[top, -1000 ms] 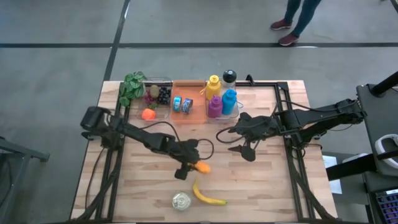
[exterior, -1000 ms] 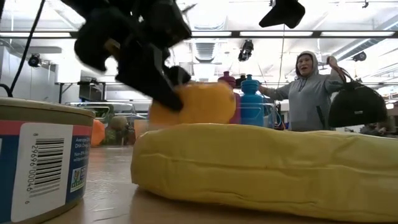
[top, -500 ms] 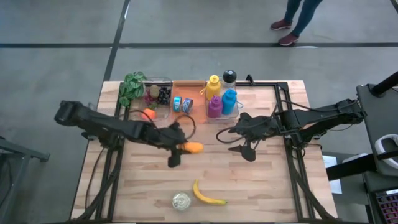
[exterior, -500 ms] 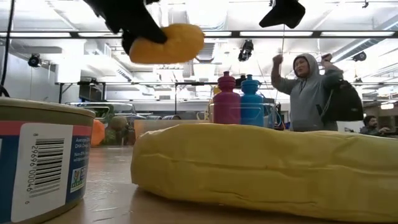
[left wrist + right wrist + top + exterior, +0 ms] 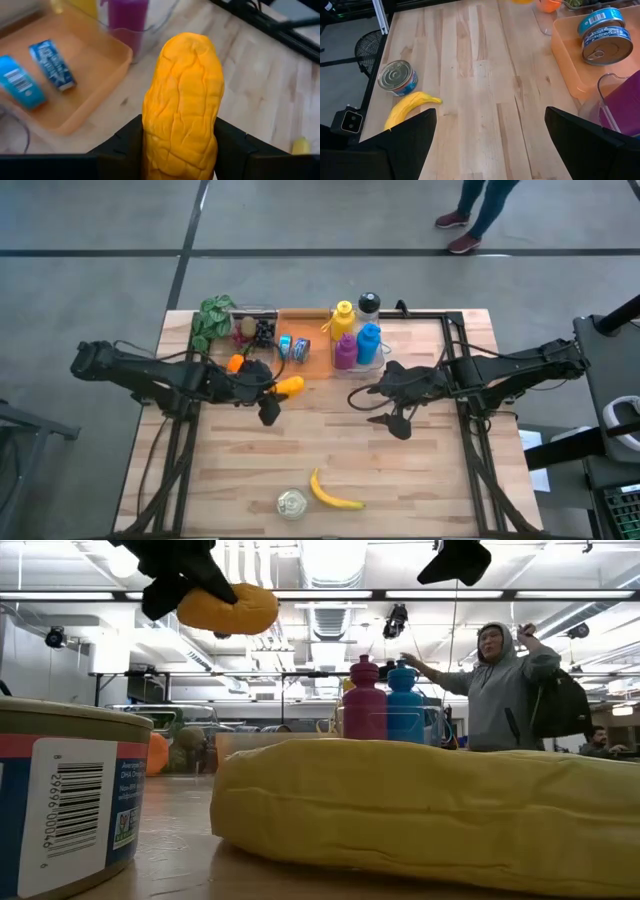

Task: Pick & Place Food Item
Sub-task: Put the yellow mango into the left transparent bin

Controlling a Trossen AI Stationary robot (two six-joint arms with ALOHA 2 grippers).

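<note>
Carry phase, judged from the lift. Left gripper [image 5: 279, 389] clenched on the orange potato-shaped food item [image 5: 290, 386], pinched across its middle between both dark fingers [image 5: 122, 145], long axis jutting forward past the tips, likely so the ends stay free for a clean drop. Held well clear of the wooden table [image 5: 420, 470], high in the low view [image 5: 228, 608], probably to pass over container walls.

Seen from above, with the table centre as the dial: food item near 11 o'clock, just short of the orange tray [image 5: 318, 358] holding two blue cans [image 5: 292, 347]. Clear bin [image 5: 250, 335] with grapes and a small orange fruit [image 5: 236, 363] at about 10 o'clock, leafy greens [image 5: 212, 318] beyond it. Bottles [image 5: 357, 335] clustered in a clear holder near 12. Likely goal one of these back-row containers, produce grouped left; which one, not certain.

Right gripper [image 5: 365, 405] waiting near 2 o'clock, fingers [image 5: 580, 135] spread wide, grasping nothing, parked off the left arm's path. Banana [image 5: 331, 494] and tin can [image 5: 291, 503] lying close together at 6 o'clock, untouched. Person [image 5: 505, 685] with a bag in the room beyond, away from the arms.
</note>
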